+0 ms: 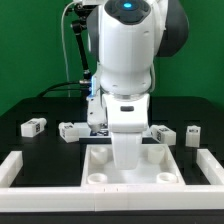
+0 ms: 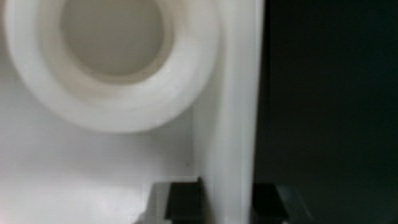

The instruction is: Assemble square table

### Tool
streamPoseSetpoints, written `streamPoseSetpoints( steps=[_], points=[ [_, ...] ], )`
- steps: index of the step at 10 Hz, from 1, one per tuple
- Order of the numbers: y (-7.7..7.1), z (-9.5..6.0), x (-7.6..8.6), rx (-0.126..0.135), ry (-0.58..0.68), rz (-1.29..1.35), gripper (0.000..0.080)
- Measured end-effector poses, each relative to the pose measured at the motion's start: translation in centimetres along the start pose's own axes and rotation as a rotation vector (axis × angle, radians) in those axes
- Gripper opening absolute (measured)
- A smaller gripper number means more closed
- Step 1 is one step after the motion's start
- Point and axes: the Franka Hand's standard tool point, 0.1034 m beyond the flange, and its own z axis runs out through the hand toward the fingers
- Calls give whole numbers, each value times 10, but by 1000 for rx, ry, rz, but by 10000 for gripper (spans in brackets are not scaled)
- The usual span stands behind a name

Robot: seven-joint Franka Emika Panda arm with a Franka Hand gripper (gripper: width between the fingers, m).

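Claw [image 2: 228, 203] clamps narrow on the tabletop [image 1: 92, 158] rim, middle of the bench [image 1: 45, 144]; loose legs [image 1: 33, 127] sit in a row toward the far edge.

No word or number is showing clearly anywhere. The legs [image 1: 34, 127] lying on both sides of the claw [image 2: 228, 205] are carrying only black-and-white tags, unreadable.

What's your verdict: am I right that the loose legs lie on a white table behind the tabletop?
Not quite. The table is black, not white, as the exterior view shows. The rest holds: the loose legs lie on it behind the tabletop.
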Motion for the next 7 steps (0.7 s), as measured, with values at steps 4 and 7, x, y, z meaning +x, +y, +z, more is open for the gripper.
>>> streamPoseSetpoints(
  steps=[4, 7],
  points=[
    [2, 4, 26, 45, 22, 4, 103],
    [2, 4, 28, 45, 22, 4, 105]
  ],
)
